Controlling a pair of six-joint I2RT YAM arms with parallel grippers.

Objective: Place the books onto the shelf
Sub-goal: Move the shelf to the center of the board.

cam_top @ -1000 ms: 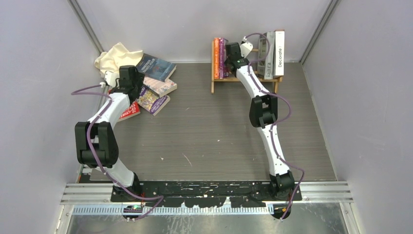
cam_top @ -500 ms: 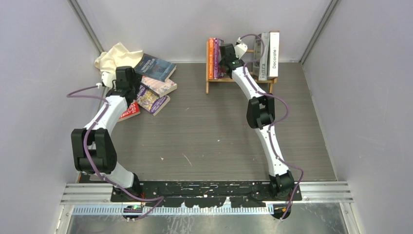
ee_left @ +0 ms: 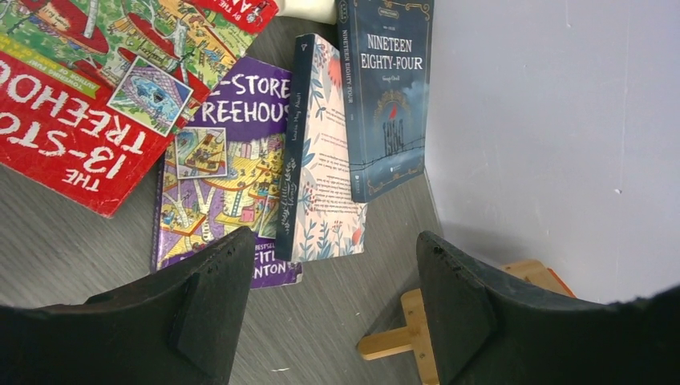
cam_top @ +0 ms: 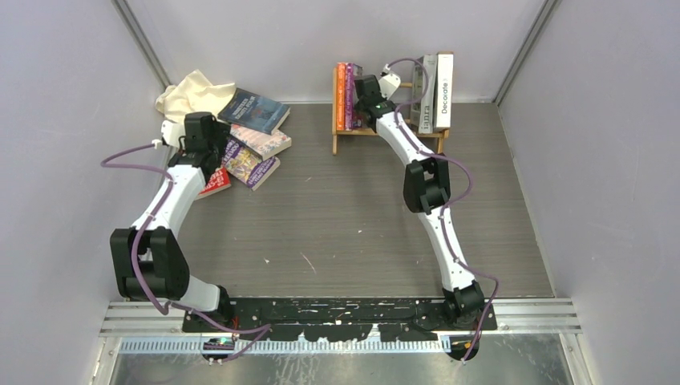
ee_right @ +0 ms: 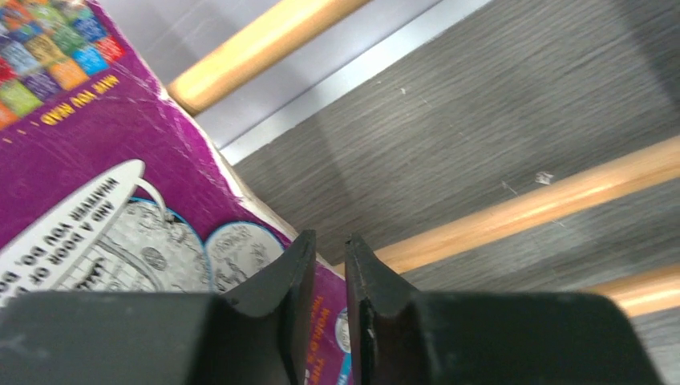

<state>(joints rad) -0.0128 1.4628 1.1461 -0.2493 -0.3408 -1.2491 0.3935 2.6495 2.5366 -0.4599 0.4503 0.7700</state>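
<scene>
Right hand: fingers drawn almost together, with a thin slit between them. A magenta book stands against the left finger and its lower corner shows in the slit. Whether it is pinched cannot be told. Slats of the shelf run just beyond. The shelf stands on the surface by the back wall. The magenta book is upright at its left end beside an orange book. The grey and white books, one marked "Decorate", stand at its right end.

Left hand: fingers spread wide, holding nothing, above a loose pile. Below lie a purple Treehouse book, a floral book and a dark blue book, overlapping, with a red book alongside. A cream cloth lies behind the pile, well apart from the shelf.
</scene>
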